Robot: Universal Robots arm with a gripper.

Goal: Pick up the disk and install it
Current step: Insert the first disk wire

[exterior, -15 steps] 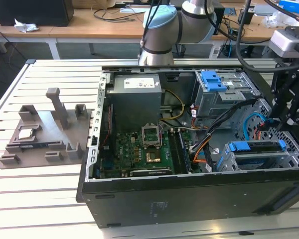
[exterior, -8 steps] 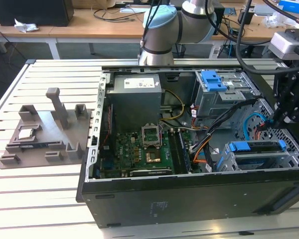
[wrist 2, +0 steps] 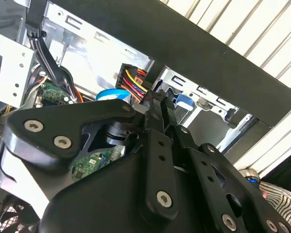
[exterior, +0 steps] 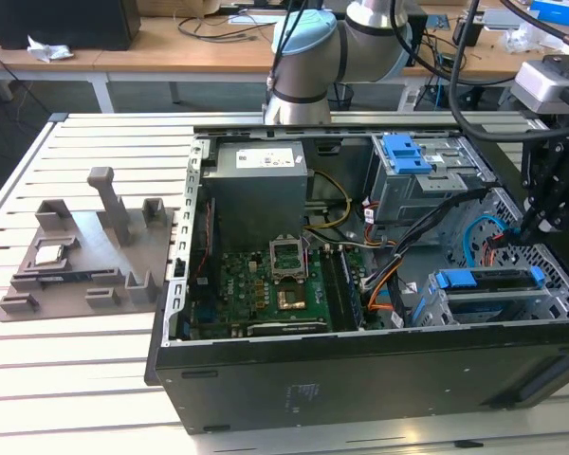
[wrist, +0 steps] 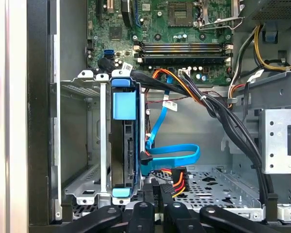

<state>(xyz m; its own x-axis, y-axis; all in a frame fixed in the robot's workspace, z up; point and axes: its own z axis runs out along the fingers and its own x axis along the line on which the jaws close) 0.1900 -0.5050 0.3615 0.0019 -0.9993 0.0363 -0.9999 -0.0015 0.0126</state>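
Disk [wrist: 128,145] sits slotted in my drive cage [wrist: 82,145] at the case's corner, blue rails showing. My gripper [exterior: 536,223] hovers just beside it by the cables [wrist: 172,182]; can't tell how far open. Risk: snagging those cables, or disk left half-seated.

One high overview, two close wrist looks
The exterior view looks down on the open computer case [exterior: 360,284]; both wrist views sit close inside it.
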